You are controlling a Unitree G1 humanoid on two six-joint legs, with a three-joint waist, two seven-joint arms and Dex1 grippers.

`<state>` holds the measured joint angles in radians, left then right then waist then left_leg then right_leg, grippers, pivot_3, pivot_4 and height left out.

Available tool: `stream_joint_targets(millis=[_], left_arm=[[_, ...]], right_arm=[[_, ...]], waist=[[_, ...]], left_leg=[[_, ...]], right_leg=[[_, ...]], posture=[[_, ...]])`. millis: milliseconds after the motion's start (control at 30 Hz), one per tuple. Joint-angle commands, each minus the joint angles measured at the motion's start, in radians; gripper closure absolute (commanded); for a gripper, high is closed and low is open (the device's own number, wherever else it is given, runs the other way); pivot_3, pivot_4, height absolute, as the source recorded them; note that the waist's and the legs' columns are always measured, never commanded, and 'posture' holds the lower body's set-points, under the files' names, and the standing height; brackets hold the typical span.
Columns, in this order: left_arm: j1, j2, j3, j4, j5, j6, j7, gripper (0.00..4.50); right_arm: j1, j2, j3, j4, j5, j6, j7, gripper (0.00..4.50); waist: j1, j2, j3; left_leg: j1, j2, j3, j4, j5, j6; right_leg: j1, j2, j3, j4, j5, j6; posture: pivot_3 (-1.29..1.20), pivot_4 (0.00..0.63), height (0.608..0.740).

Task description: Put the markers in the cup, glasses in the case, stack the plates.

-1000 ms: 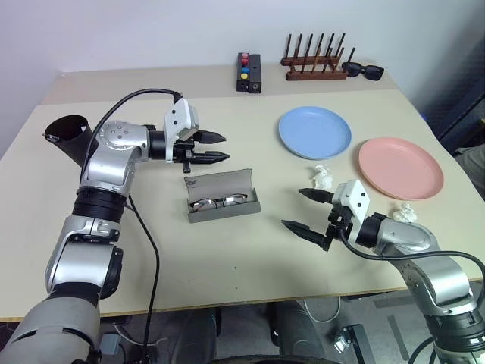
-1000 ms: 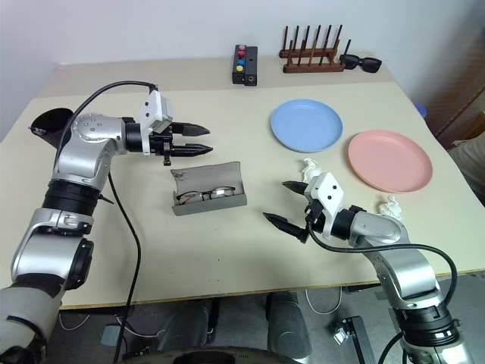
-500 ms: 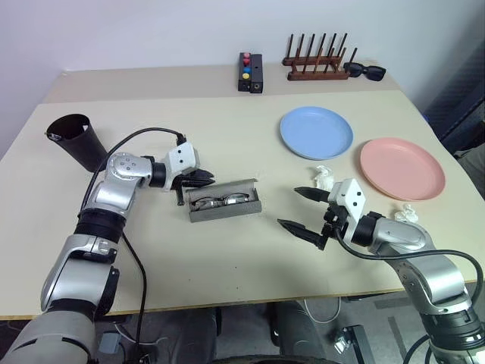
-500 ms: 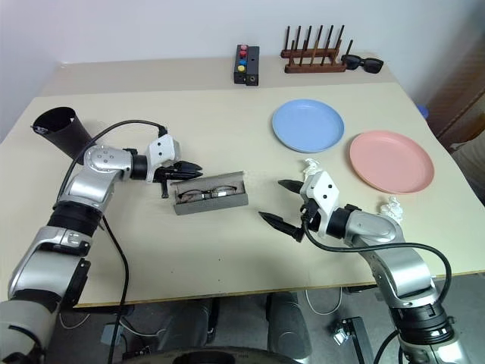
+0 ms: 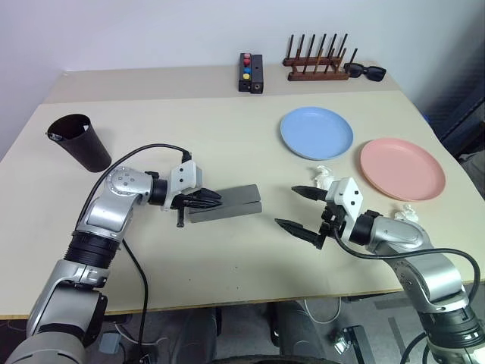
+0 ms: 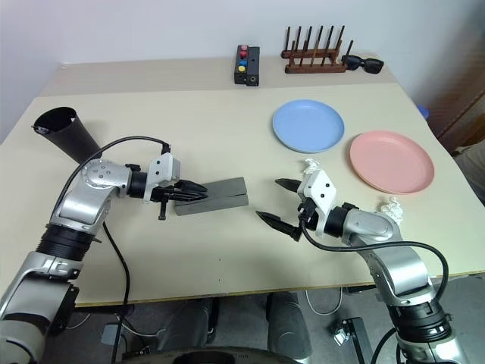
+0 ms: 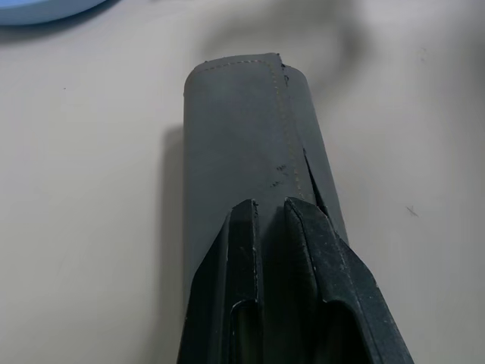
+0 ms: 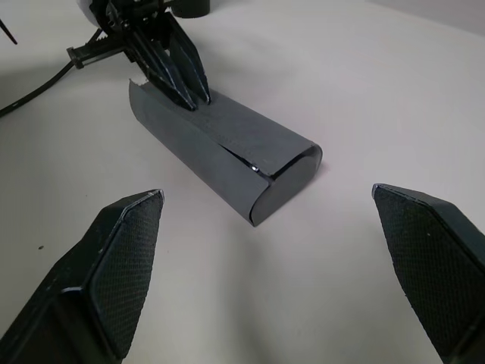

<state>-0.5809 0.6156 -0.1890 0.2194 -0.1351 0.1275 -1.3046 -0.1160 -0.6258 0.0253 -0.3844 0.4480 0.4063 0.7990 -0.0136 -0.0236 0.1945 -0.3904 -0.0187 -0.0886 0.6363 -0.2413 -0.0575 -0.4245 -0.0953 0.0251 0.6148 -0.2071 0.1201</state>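
The grey case [image 5: 231, 202] lies closed at the table's middle, its lid folded down. My left gripper [image 5: 211, 198] is shut, and its fingertips [image 7: 303, 227] rest on top of the lid at the case's left end. The glasses are hidden inside the case. To the right of the case my right gripper [image 5: 288, 206] hangs open and holds nothing. The dark cup [image 5: 79, 142] stands at the far left. The markers are out of view. A light blue plate [image 5: 316, 132] and a pink plate [image 5: 401, 167] lie side by side at the right, apart from each other.
At the back edge stand a black box with coloured buttons [image 5: 249, 72] and a wooden peg rack [image 5: 316, 67] with black sunglasses [image 5: 365, 71] beside it. Crumpled white paper bits [image 5: 321, 177] lie near the plates and my right arm.
My left gripper came down and shut. The case lid, open a second ago with the glasses showing, is now folded shut under its fingers. The right arm stayed still.
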Motion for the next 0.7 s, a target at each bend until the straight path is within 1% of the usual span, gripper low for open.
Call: stream_joint_targets(millis=[33,167,300,433,567,600,700], left_arm=[[0.021,0.006,-0.019,-0.018,0.020,0.005,0.018,3.96],[0.023,-0.010,0.001,-0.022,-0.009,0.018,0.041,3.96],[0.008,-0.032,0.061,-0.039,-0.082,0.051,0.066,3.96],[0.006,-0.018,0.098,-0.056,-0.121,0.069,0.073,3.96],[0.013,0.010,0.146,-0.087,-0.161,0.081,0.074,3.96],[0.014,0.014,0.158,-0.090,-0.168,0.081,0.081,3.96],[0.026,0.029,0.221,-0.130,-0.222,0.130,0.110,3.96]], right_arm=[[-0.014,0.008,-0.010,-0.010,0.001,-0.018,0.007,0.00],[-0.018,0.011,-0.008,-0.007,-0.002,-0.019,0.011,0.00],[-0.026,0.013,-0.012,-0.005,-0.007,-0.020,0.011,0.00],[-0.041,0.008,-0.020,0.001,-0.014,-0.022,0.013,0.00],[-0.091,-0.002,-0.037,0.019,-0.022,-0.024,0.008,0.00],[-0.107,-0.006,-0.036,0.031,-0.036,-0.027,0.004,0.00],[-0.195,-0.021,-0.001,0.132,-0.159,-0.069,-0.044,0.00]], waist=[[0.000,0.000,0.000],[0.000,0.000,0.000],[0.001,0.000,0.000],[-0.001,0.000,0.000],[-0.004,0.000,0.000],[-0.004,0.000,0.000],[-0.003,0.000,0.000]], left_leg=[[0.000,0.000,0.000,0.000,0.000,0.000],[0.000,0.000,0.000,0.000,0.000,0.000],[0.000,0.000,0.000,0.001,0.000,0.000],[0.000,0.000,0.000,0.001,0.000,0.000],[0.000,0.000,0.000,0.000,0.000,0.000],[0.000,0.000,0.000,0.000,0.000,0.000],[0.000,0.000,0.000,0.000,0.000,0.000]], right_leg=[[0.000,0.000,0.000,0.000,0.000,0.000],[0.000,0.000,0.000,0.000,0.000,0.000],[0.000,0.000,0.000,0.000,0.000,0.000],[0.000,0.000,0.000,0.000,0.001,0.001],[0.000,0.000,0.000,0.000,0.000,0.001],[0.000,0.000,0.000,0.000,0.000,0.001],[0.000,0.000,0.000,0.000,0.000,0.000]], posture=[[0.00,0.150,0.734],[0.00,0.150,0.734],[0.00,0.150,0.734],[0.00,0.150,0.734],[0.00,0.150,0.734],[0.00,0.150,0.734],[0.00,0.150,0.734]])
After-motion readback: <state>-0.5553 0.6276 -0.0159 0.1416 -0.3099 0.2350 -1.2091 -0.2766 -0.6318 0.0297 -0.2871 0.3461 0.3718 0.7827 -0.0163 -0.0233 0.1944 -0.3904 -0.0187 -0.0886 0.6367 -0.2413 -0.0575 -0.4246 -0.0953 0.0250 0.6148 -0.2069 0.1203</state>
